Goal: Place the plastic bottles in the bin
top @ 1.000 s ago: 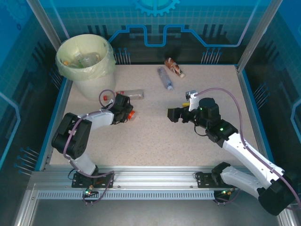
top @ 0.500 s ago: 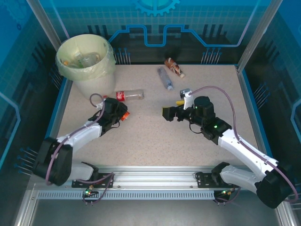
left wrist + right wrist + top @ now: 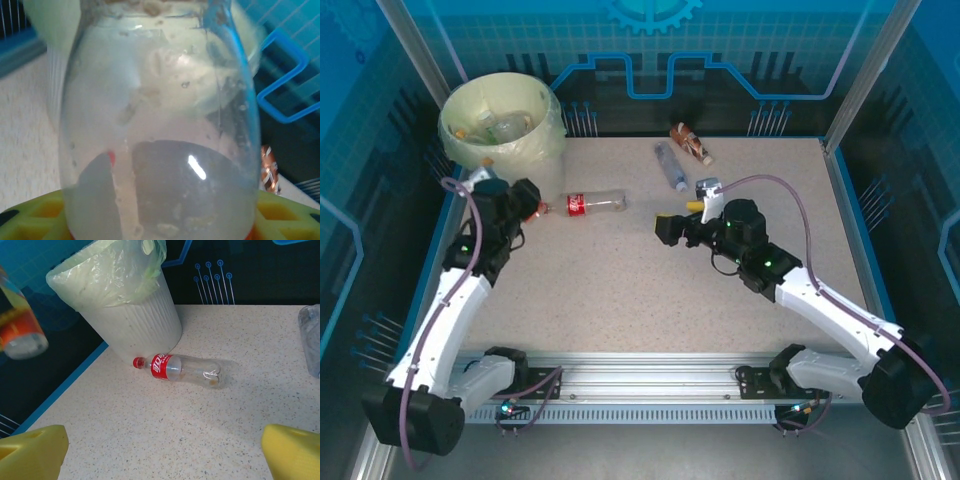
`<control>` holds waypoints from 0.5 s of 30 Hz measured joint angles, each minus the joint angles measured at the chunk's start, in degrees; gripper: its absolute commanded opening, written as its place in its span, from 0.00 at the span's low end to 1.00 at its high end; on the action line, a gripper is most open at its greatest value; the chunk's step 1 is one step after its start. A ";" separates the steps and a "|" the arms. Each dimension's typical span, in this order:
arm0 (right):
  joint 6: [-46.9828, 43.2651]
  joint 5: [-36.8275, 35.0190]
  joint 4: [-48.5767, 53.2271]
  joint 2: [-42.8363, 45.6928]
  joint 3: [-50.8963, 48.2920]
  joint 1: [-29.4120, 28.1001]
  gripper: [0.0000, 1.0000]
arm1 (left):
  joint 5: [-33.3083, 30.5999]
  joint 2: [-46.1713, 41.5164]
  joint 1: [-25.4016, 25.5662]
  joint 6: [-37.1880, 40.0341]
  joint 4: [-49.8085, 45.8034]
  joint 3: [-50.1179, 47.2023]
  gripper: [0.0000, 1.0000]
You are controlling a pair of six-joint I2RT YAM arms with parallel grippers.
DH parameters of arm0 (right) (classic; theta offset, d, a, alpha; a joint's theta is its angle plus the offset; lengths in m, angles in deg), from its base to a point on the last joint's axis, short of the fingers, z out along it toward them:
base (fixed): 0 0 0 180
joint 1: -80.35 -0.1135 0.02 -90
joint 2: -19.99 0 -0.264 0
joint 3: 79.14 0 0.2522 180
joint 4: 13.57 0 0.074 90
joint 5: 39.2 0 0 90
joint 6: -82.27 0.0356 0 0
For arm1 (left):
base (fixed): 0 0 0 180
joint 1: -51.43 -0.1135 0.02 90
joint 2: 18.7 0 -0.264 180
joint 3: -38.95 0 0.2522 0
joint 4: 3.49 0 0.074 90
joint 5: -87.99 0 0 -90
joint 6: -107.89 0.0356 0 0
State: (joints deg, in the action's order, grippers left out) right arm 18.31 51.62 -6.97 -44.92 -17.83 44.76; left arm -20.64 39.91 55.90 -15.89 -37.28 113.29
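My left gripper [image 3: 520, 210] is shut on a clear bottle with an orange label [image 3: 160, 125], held in the air beside the bin [image 3: 505, 130]. That held bottle [image 3: 20, 330] also shows at the left of the right wrist view. The cream bin [image 3: 135, 315] has a yellowish liner and holds several bottles [image 3: 505, 125]. A red-label bottle [image 3: 592, 203] lies on its side at the bin's foot, red cap toward the bin. My right gripper [image 3: 665, 228] is open and empty, facing that red-label bottle [image 3: 177, 369] from a distance.
A clear bottle with a blue label [image 3: 671, 166] and a brown-label bottle [image 3: 692, 144] lie at the back of the table [image 3: 650, 290]. Blue rails edge the table on the left, back and right. Bare speckled surface lies between the two arms.
My left arm has swung left and risen from mid-table to the bin's side, carrying the orange-label bottle. My right gripper has crept left toward the red-label bottle.
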 measured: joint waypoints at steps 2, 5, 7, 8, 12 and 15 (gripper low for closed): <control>0.04 -0.28 0.20 -0.50 0.46 -0.15 1.00 | -0.94 1.84 -0.72 3.48 0.13 4.76 0.53; 0.28 -0.94 0.31 -0.76 0.74 -0.42 1.00 | -2.64 5.97 -1.73 8.63 1.31 11.17 0.53; 0.55 -1.51 0.42 -0.74 0.83 -0.59 1.00 | -3.23 9.18 -2.62 11.37 2.25 14.62 0.54; 0.74 -1.97 0.59 -0.74 0.87 -0.70 1.00 | -3.34 11.21 -3.23 12.72 2.60 16.63 0.54; 1.14 -3.28 1.57 -0.68 0.90 -0.79 1.00 | -3.76 19.28 -4.92 17.84 3.82 23.69 0.54; 1.16 -4.09 2.73 -0.52 0.90 -0.79 1.00 | -4.33 25.97 -5.53 22.23 4.04 30.18 0.54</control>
State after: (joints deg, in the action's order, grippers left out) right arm 19.47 47.53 -4.24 -45.44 -16.94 43.97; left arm -24.97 65.88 50.37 6.34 -33.24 143.47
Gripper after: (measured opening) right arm 0.999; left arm 0.569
